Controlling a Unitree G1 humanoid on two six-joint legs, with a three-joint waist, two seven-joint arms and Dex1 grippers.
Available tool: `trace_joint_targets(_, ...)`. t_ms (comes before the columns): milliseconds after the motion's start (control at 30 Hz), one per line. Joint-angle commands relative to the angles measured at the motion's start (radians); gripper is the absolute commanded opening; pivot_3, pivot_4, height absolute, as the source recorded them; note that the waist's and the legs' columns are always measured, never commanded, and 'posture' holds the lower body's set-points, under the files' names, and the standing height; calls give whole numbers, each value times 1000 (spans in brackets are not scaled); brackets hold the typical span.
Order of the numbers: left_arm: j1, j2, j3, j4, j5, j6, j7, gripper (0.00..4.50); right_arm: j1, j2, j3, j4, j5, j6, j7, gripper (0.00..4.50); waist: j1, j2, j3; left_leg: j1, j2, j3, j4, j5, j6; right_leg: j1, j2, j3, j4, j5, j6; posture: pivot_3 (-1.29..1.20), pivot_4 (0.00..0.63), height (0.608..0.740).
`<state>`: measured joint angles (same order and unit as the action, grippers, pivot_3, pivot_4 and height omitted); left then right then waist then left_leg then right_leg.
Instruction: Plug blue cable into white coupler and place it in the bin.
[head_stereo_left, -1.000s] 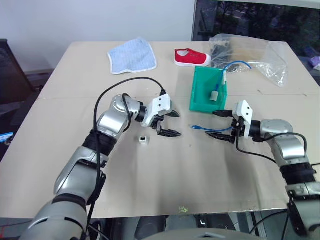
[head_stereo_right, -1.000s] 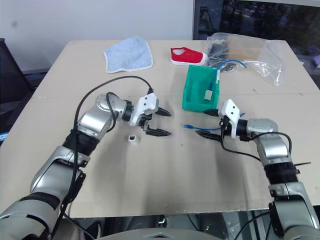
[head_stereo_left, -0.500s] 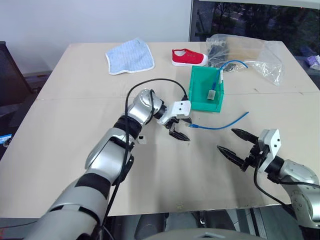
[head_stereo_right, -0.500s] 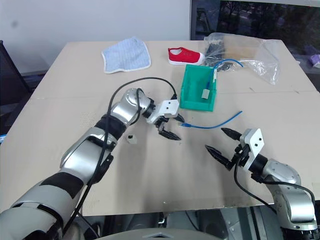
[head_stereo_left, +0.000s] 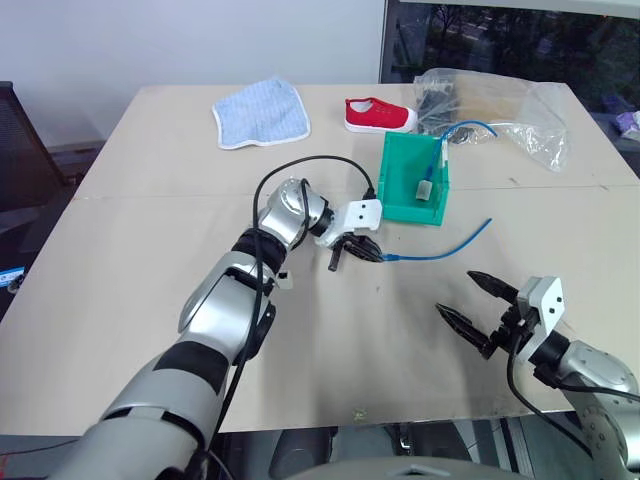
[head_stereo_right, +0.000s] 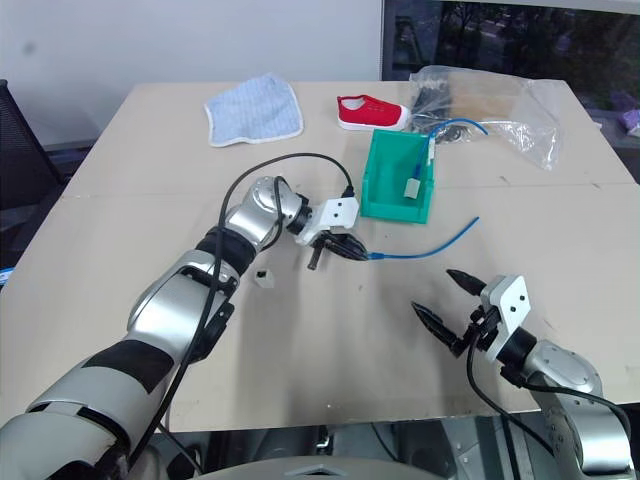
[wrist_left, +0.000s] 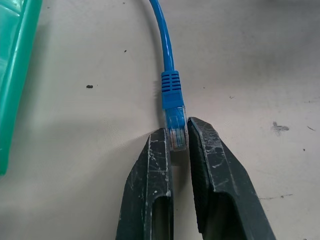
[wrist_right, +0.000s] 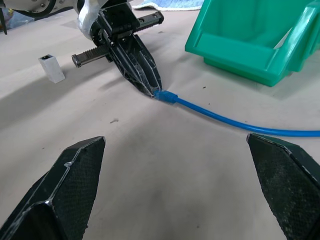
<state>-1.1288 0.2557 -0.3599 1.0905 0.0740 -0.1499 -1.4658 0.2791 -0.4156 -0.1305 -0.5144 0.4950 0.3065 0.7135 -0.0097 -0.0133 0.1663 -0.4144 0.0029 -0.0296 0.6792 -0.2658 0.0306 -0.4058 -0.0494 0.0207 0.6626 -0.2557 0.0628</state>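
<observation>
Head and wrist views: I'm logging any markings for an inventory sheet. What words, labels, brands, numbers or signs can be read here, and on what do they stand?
None can be read.
The bin: plain teal walls, no label visible.
The white coupler: no print visible.
The blue cable: nothing legible on jacket or plug.
The red shoe, cloth and clear bag: any marking is too small to read.
</observation>
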Motion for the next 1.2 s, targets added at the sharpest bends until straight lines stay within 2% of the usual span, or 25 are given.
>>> trace_joint_targets(33,-15,-34,101,-91,-150,179,-114,25,9,38,16,-105,178,101,-44,4500,0,0,0,0,0,-1,0,0,0,0,0,-1,0,0,0,0,150,740)
trace_joint_targets(133,3,-13,99,-266,-345,448,-149,25,-32,74,14,-130,326,186,-103,4500,-3,0,0,-1,1,-2,1,0,0,0,0,-1,0,0,0,0,150,740)
trace_joint_targets(233,30,30,73,-417,-485,630,-149,25,-110,108,6,-118,425,226,-168,4500,-11,0,0,0,3,-1,3,0,0,1,0,0,1,0,0,0,150,740)
trace_joint_targets(467,61,105,26,-548,-599,765,-149,25,-236,132,-23,-95,595,251,-224,4500,-3,1,0,1,2,-2,3,0,0,2,1,-1,2,0,0,0,150,740)
trace_joint_targets(567,58,109,23,-545,-606,770,-149,0,-254,113,-18,-93,612,262,-222,3623,-1,1,0,0,1,-2,3,0,0,2,0,-1,1,0,0,0,150,740)
trace_joint_targets(800,54,115,13,-560,-641,797,-149,0,-268,101,23,-99,602,277,-232,383,-4,1,0,0,1,-2,3,0,0,2,1,-1,1,0,0,0,150,740)
trace_joint_targets(833,54,117,10,-561,-642,798,-149,0,-271,103,25,-98,604,277,-237,103,-4,1,0,0,1,-2,3,0,0,2,1,-1,1,0,0,0,150,740)
trace_joint_targets(1100,75,121,10,-591,-658,774,-149,0,-298,102,18,-88,629,282,-258,103,-3,1,0,0,1,-2,3,0,0,2,1,-1,1,0,0,0,150,740)
trace_joint_targets(1200,90,149,12,-642,-710,780,-149,1273,-306,99,16,-79,635,285,-258,0,-4,1,0,0,1,-2,3,0,0,1,1,-1,1,0,0,0,150,740)
